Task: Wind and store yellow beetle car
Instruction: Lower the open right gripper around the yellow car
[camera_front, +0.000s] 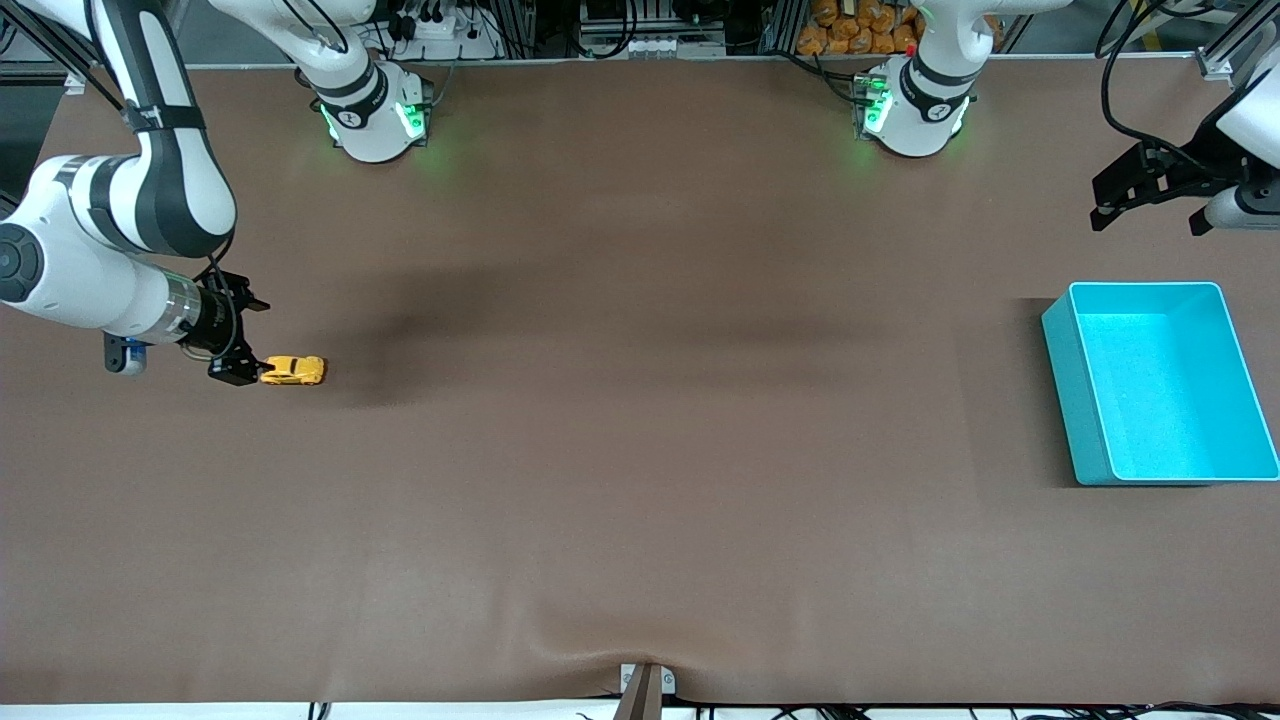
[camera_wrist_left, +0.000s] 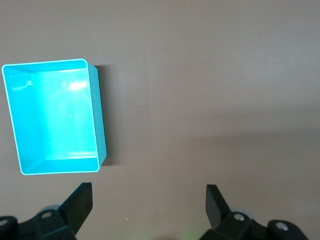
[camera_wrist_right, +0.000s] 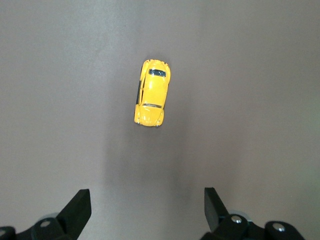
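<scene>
The yellow beetle car stands on its wheels on the brown table near the right arm's end. In the right wrist view the car lies ahead of the fingers and touches neither. My right gripper hangs open and empty just beside the car, toward the right arm's end of the table; it shows as two spread fingers in its own view. My left gripper is open and empty, up in the air near the teal bin, and waits there.
The teal bin is empty and stands near the left arm's end of the table; it also shows in the left wrist view. Brown table mat spreads between the car and the bin. A small bracket sits at the table's near edge.
</scene>
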